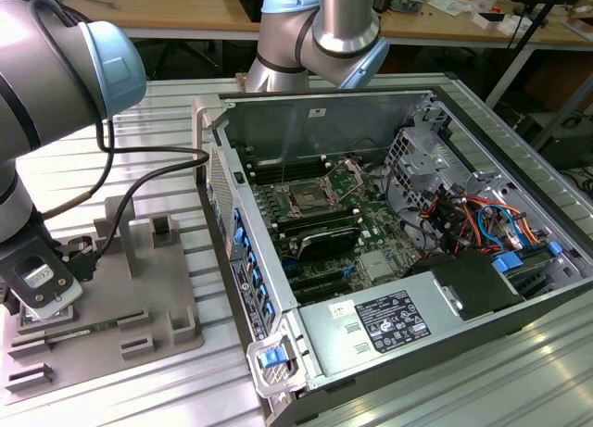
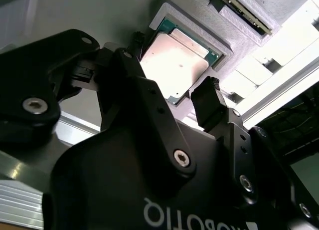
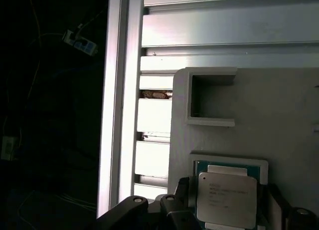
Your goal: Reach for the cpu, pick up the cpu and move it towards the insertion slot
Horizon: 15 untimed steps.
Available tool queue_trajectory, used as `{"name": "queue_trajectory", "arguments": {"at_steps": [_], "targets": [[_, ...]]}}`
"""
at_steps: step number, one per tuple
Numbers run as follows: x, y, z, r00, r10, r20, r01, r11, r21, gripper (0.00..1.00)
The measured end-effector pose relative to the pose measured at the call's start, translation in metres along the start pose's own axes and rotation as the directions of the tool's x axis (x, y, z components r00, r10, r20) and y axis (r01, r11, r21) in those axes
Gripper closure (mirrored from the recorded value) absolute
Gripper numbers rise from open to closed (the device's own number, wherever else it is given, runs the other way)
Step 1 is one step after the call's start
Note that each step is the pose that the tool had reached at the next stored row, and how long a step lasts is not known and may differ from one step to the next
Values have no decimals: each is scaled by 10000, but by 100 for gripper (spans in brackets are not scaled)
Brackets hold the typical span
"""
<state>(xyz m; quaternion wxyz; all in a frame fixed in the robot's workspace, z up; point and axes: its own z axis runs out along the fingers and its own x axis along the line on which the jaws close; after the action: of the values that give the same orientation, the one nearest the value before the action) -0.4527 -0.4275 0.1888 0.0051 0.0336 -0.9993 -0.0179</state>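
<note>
The cpu (image 2: 177,58) is a thin square chip with a pale metal top. It lies flat in a framed recess of the grey plastic tray (image 1: 139,288). In both wrist views my gripper (image 2: 173,64) is open, one black finger on each side of the cpu (image 3: 227,200) with narrow gaps showing. In the exterior view my gripper (image 1: 42,288) hangs low over the tray's near corner, at that view's left. The insertion slot (image 1: 306,201), a silver-framed socket with a dark centre, sits on the green motherboard inside the open computer case, well off to that view's right.
The case's metal side wall (image 1: 215,168) stands between the tray and the motherboard. Raised blocks (image 1: 162,228) stick up from the tray. A black cable (image 1: 148,163) trails from the arm across the slatted aluminium table (image 1: 167,103). The table's edge (image 3: 119,115) runs close beside the tray.
</note>
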Motion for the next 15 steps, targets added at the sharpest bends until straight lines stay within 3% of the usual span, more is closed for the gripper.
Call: {"name": "queue_trajectory", "arguments": {"at_steps": [10,12,15], "targets": [[0,-5,10,10000,-67,-3,67,10000,1,34],[1,-5,10,10000,-67,-4,67,10000,1,42],[0,-5,11,10000,-67,-2,67,10000,0,42]]}}
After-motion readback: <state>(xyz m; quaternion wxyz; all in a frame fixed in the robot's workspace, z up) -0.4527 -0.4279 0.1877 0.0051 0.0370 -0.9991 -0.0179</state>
